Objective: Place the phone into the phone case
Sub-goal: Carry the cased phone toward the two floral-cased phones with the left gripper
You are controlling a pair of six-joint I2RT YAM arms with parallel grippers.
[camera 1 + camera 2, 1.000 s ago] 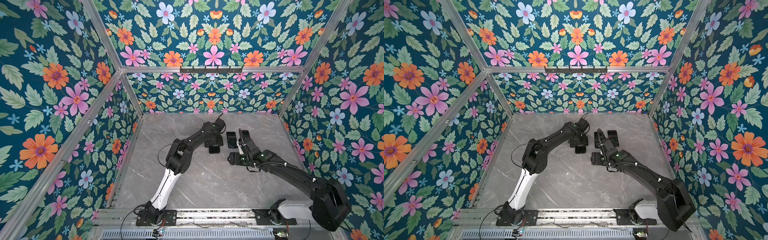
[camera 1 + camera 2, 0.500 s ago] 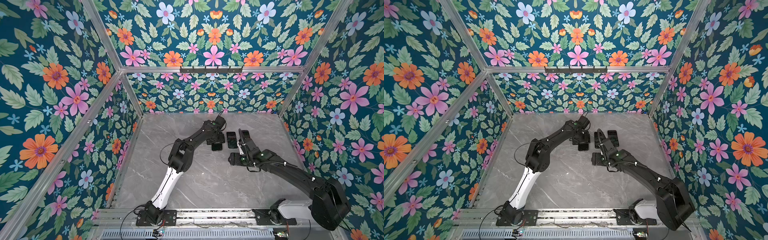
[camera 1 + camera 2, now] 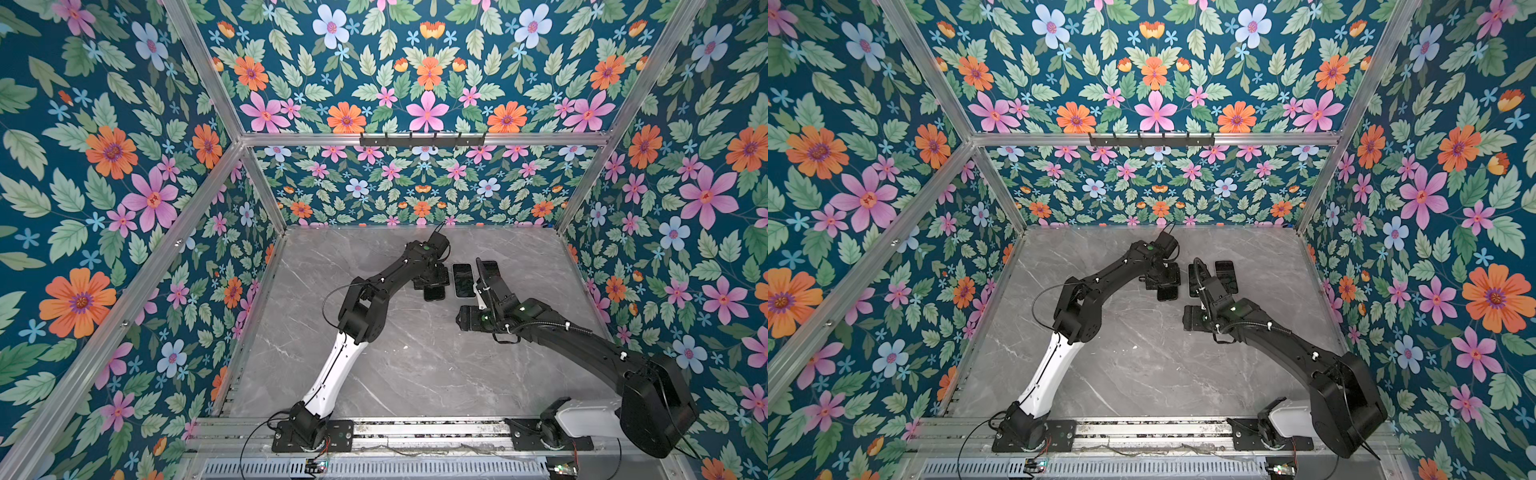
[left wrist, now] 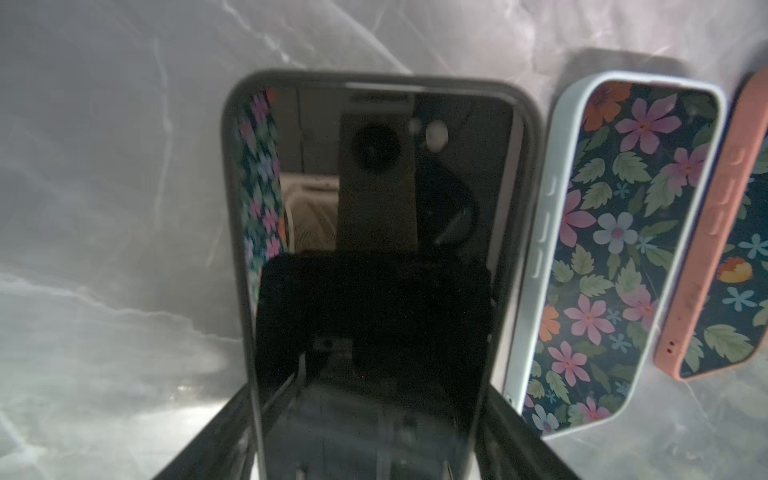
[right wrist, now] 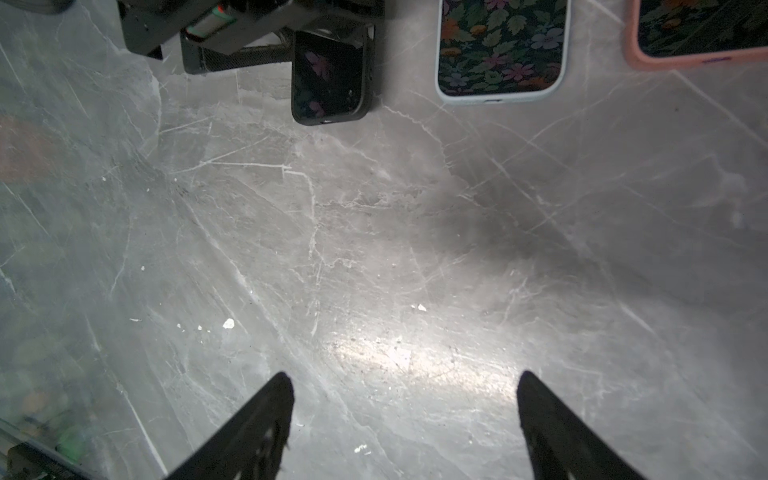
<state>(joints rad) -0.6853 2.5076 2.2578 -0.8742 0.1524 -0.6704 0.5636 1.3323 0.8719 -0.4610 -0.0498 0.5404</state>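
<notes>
Final seating, it seems: the left gripper (image 4: 370, 415) clamps the phone (image 4: 374, 187), already lying inside the dark case (image 4: 237, 208) between its fingers. The right gripper (image 5: 405, 399) hangs spread and empty; next, check the corners sit flush, then release.

There are a black case (image 5: 369, 70), pale-blue case (image 4: 540, 257), salmon case (image 4: 715, 232), grey-marbled table (image 5: 374, 249).

phone (image 4: 374, 187) in phone case (image 4: 530, 141), second phone (image 3: 463, 280) rightward

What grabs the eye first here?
Loud floral walls box in a grey marble table. Near its back, three phones lie side by side; the left gripper clasps the dark-cased phone, beside a blue-cased phone and a pink-cased phone. The right gripper hangs open over bare table.
</notes>
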